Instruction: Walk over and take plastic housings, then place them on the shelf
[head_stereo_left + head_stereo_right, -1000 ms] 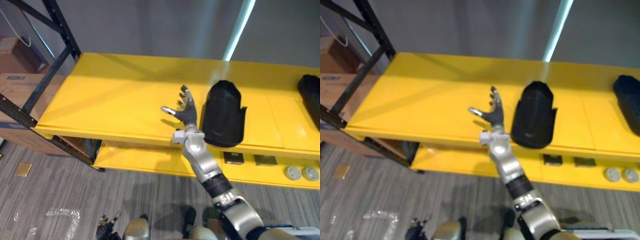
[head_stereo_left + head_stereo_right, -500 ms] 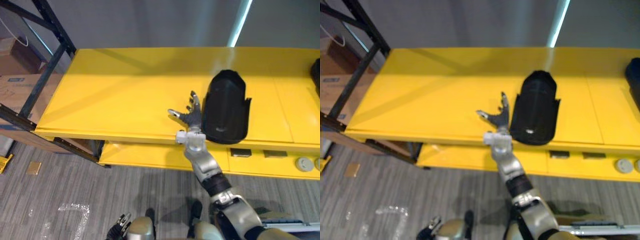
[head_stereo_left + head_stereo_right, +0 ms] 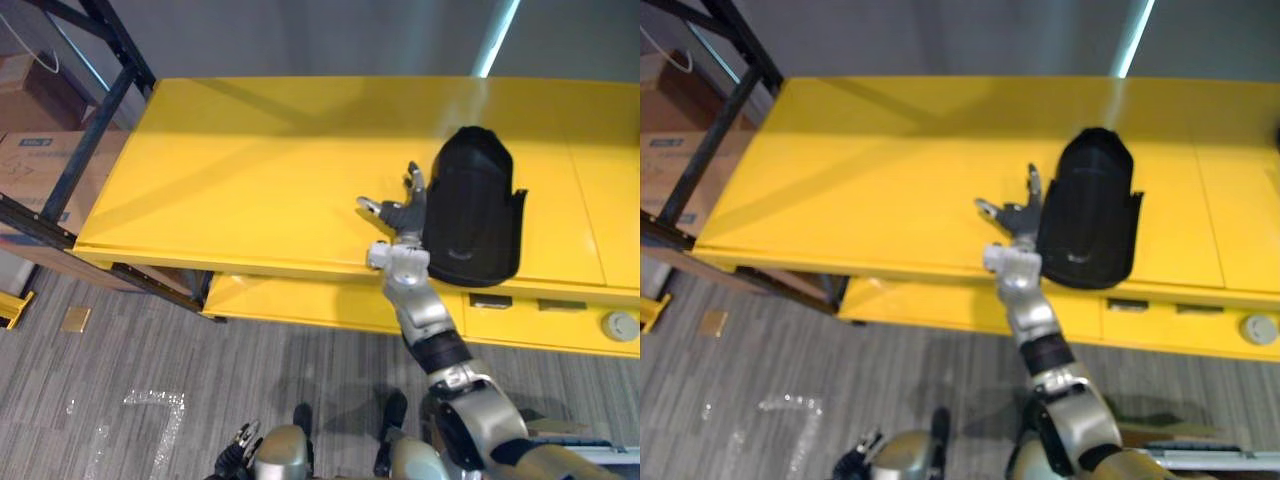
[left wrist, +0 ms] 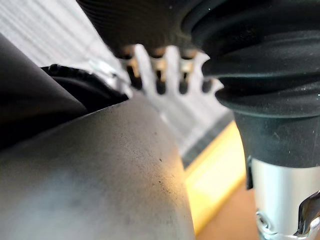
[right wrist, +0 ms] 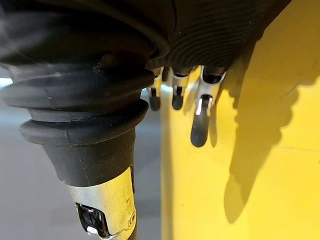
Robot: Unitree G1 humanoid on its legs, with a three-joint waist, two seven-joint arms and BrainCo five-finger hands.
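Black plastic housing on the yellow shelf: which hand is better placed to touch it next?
Probably the right hand: it is open over the yellow shelf, right beside the black plastic housing. The left hand hangs low, near the floor.

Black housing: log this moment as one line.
housing: lying on yellow shelf | right hand: open, beside housing's left edge, no grasp | left hand: hangs low

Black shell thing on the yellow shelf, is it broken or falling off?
Not broken that I can see. The black plastic housing lies on the yellow shelf, a bit slanted, its lower end right by the front edge. The right hand is open beside it. A clear wrapper litters the floor.
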